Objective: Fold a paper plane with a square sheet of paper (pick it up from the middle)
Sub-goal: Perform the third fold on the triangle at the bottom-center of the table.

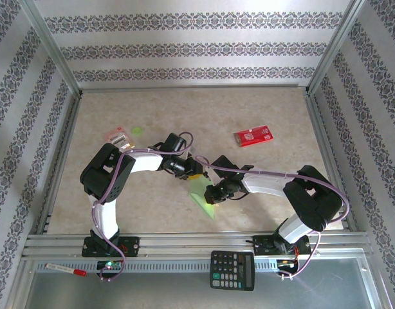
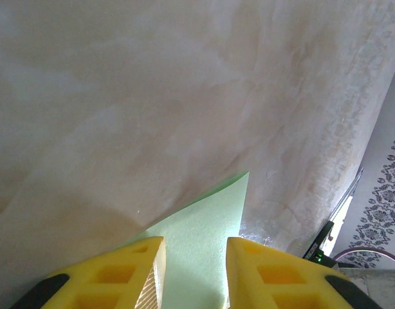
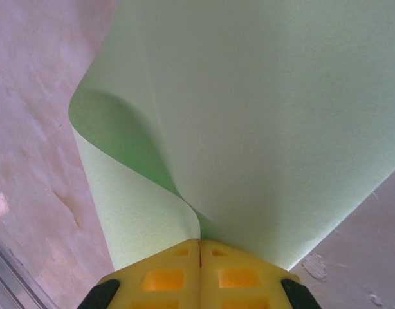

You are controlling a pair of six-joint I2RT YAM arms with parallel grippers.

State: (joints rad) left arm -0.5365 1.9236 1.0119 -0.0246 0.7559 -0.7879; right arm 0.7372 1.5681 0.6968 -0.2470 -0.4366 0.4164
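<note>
Paper sits mid table, toward the near edge, curled up where right fingers are clamped on it. Left fingers apart, straddling a corner. Risk: one-sided pull w/o left grip could tear or mis-crease it.

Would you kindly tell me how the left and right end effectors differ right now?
The left end effector is open, fingers apart around a corner of the green paper sheet; the right end effector is shut, pinching that sheet. Paper looks flat at the left one, curls at the right. Both have yellow fingers.
</note>
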